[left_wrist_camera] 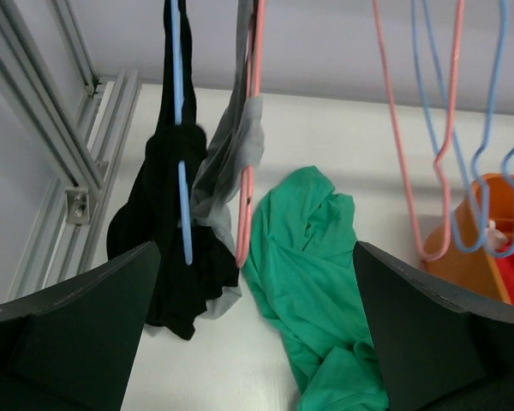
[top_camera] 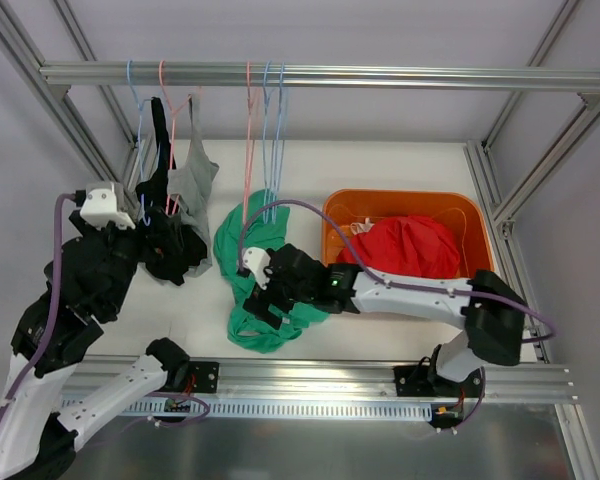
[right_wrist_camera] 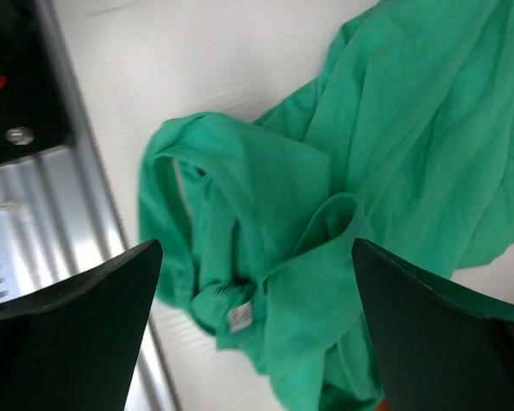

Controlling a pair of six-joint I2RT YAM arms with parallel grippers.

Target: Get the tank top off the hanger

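Seen from above, a metal rail (top_camera: 380, 75) is fixed across the top of a white table (top_camera: 380, 165), and wire hangers are hung from it. At the left, a black tank top (top_camera: 161, 160) is draped on a blue hanger (left_wrist_camera: 178, 86), and a gray tank top (top_camera: 195, 180) is hung just beside it on a pink hanger (left_wrist_camera: 247, 197). The two garments are touching. Further right, an empty pink hanger (top_camera: 248, 140) and empty blue hangers (top_camera: 275, 140) are suspended from the same rail.

A green tank top (top_camera: 242, 235) is spread crumpled on the table below the empty hangers, off any hanger. A small white label (right_wrist_camera: 238, 317) is seen at its neckline.

The left gripper (top_camera: 165, 245) is held at the lower end of the black tank top, its fingers spread wide and nothing grasped between them. The right gripper (top_camera: 260, 305) is positioned over the green tank top, its fingers also parted and released.

At the right, an orange bin (top_camera: 400, 198) is set on the table, and a red garment (top_camera: 410, 245) is piled inside it.
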